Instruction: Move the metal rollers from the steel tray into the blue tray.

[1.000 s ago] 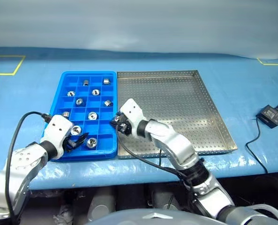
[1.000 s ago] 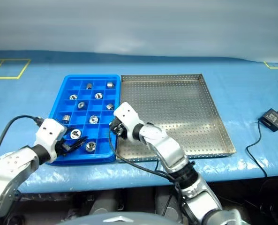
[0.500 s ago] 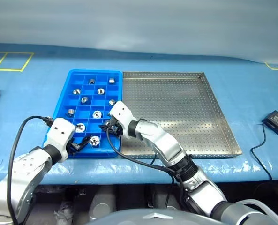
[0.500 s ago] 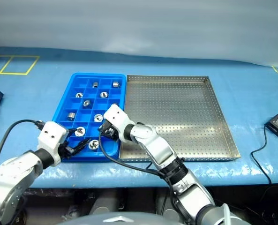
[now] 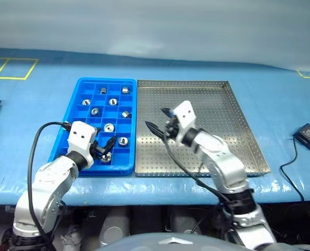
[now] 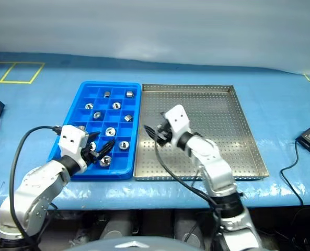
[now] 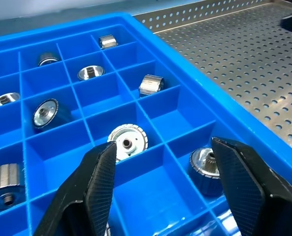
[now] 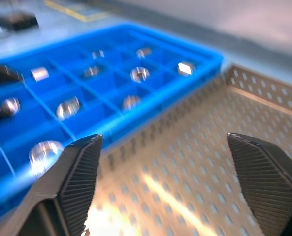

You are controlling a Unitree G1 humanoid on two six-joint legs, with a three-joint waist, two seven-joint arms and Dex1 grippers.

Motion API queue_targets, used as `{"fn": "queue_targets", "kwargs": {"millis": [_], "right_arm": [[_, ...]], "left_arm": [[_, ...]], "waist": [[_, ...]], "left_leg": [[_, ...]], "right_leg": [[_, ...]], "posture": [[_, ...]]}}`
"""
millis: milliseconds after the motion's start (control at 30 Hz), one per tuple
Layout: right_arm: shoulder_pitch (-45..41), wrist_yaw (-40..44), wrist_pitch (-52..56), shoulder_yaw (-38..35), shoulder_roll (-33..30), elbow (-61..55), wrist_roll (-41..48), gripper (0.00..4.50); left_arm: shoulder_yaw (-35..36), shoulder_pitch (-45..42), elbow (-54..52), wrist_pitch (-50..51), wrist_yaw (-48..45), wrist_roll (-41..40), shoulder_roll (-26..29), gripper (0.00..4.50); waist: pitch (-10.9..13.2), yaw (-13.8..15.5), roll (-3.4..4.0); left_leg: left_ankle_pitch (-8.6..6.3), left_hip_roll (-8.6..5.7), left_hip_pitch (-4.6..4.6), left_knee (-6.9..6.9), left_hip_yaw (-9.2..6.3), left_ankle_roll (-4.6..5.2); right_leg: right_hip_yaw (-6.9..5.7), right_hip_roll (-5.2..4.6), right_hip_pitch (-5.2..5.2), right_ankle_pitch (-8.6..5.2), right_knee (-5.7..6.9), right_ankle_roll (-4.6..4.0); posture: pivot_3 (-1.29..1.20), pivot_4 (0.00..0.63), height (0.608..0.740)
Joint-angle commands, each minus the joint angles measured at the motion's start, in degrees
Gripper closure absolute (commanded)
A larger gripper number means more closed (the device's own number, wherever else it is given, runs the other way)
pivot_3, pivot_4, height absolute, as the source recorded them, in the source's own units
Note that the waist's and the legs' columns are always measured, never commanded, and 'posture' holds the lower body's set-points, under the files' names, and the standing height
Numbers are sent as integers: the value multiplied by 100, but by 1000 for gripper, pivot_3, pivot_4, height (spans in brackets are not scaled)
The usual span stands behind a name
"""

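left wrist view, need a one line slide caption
Open left gripper over the blue tray, metal rollers sitting in its compartments.

The blue tray point(image 5: 71, 137) and the steel tray point(image 5: 238, 137) sit side by side on the counter point(image 5: 34, 104), touching, blue tray to the left. The metal rollers point(image 5: 109, 127) lie in separate compartments of the blue tray. A small device point(image 5: 307, 136) lies right of the steel tray.

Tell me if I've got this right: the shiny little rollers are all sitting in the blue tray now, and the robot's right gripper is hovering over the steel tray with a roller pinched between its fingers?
Not quite. The right gripper holds nothing: the right wrist view shows its fingers spread with only the steel tray floor between them. The rest stands: the rollers sit in the blue tray.
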Motion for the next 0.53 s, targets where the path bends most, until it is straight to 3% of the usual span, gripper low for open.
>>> {"fn": "queue_targets", "kwargs": {"millis": [33, 200, 533], "right_arm": [[209, 505, -40, -225, -506, -336, 247, 0], [312, 616, -31, -274, -938, -402, 230, 0], [385, 963, -12, -230, -1212, -580, 450, 0]], "left_arm": [[-70, 13, 17, -308, -327, -67, 113, 29], [-385, -222, 230, -602, -486, 3, 35, 29], [-295, -306, 392, -761, -725, -109, 104, 29]], "waist": [[2, -61, 4], [2, -126, 7], [2, -176, 6]], "left_leg": [[0, 2, 2, -1, 2, 0], [1, 10, 6, 3, 6, -1], [-2, 3, 2, 16, 8, 7]], "right_leg": [[3, 2, -1, -1, 1, -2], [10, 16, 0, -16, 7, -26], [14, 10, 4, 1, 4, 4]], "posture": [[55, 150, 740], [38, 150, 740], [31, 150, 740]]}}
